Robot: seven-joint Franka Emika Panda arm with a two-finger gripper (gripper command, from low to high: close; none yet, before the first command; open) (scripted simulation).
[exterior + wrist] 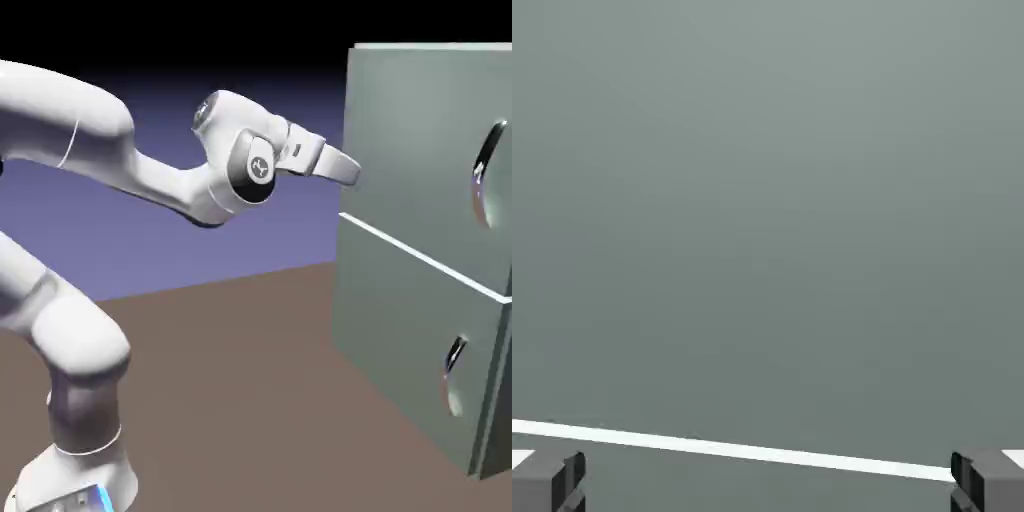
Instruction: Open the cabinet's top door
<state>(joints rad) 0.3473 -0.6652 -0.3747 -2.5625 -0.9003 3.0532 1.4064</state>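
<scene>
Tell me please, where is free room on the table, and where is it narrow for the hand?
Bare brown table lies between the robot's base and the cabinet. It is narrow at the top door: the open pincer hovers at its near edge, far from the handle.

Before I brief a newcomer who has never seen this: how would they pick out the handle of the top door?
Find the big grey-green cabinet at the right. A pale seam splits its front; take the upper panel, the top door. Its handle is the long dark curved bar near the right edge, higher and longer than the lower handle.
</scene>
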